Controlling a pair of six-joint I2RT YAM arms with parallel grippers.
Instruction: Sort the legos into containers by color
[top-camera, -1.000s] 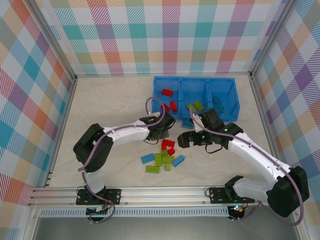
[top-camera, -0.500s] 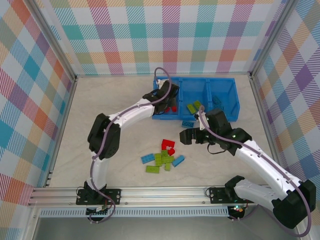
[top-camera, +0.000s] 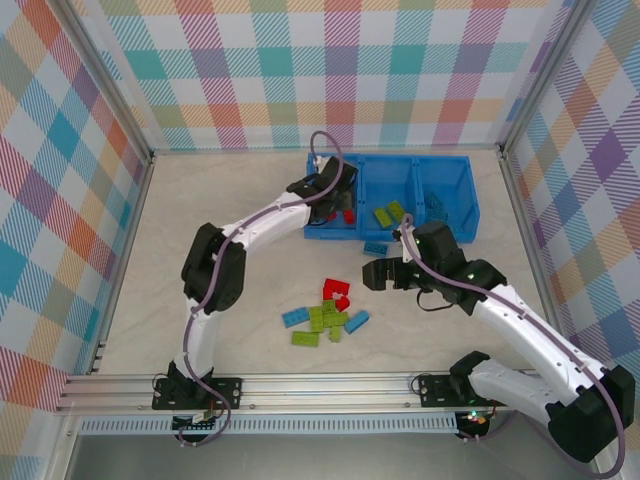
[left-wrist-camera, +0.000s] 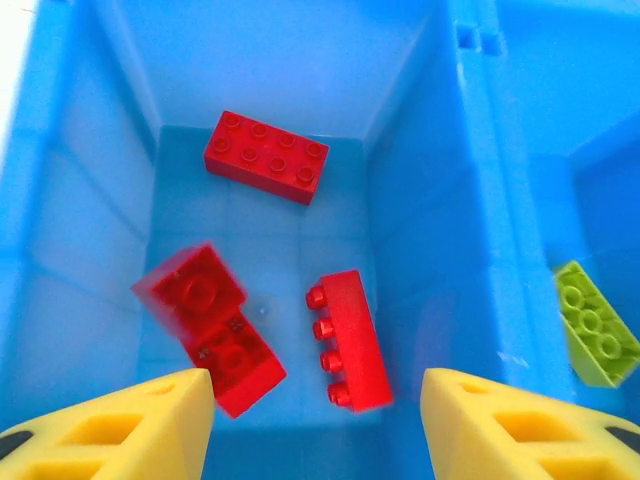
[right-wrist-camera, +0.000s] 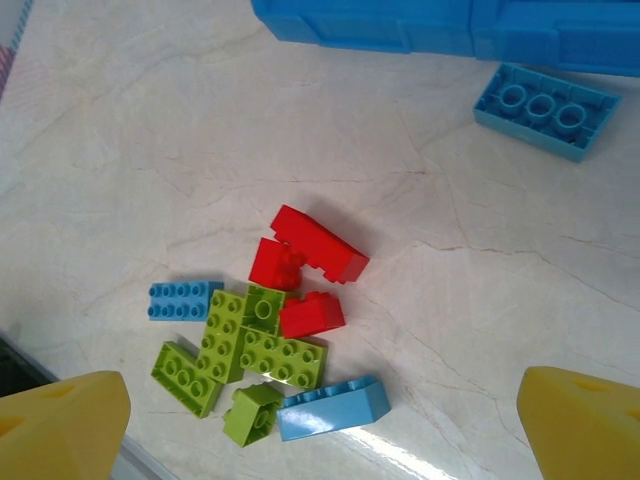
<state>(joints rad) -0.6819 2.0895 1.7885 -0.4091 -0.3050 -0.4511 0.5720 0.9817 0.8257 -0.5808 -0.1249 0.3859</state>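
Tray (top-camera: 390, 158) sits toward the far edge of the surface (right-wrist-camera: 120, 150), right of middle. Left hand (left-wrist-camera: 315, 385) hangs over the tray's left compartment (left-wrist-camera: 420, 150), fingers apart, nothing between them. Four red bricks (left-wrist-camera: 265, 157) are in that compartment. One, the blurred brick (left-wrist-camera: 215, 335), has an uncertain pose. A green brick (left-wrist-camera: 595, 325) lies in the next compartment over.

Right hand (top-camera: 375, 273) hovers above the loose heap (right-wrist-camera: 283, 358), fingers spread wide, empty. Heap lies about mid-surface, nearer the near edge than the tray is. It holds red, green and light blue bricks, most touching one another, a few tilted or on edge. One upturned light blue brick (right-wrist-camera: 545, 108) lies apart, just in front of the tray's near wall.

Handling, judged: bricks look like hard, glossy plastic, so light, stiff and not fragile. They are likely to skid on the smooth surface or squirt out of a skewed pinch. Best hold is across the two long flat sides, fingers square to them and clear of the studs. The tilted blue brick (right-wrist-camera: 333, 408) at the heap's near side and the small blue brick (right-wrist-camera: 185, 299) at its left have free sides. The middle green ones are hemmed in. The upturned light blue brick looks the easiest take, with both long walls free.
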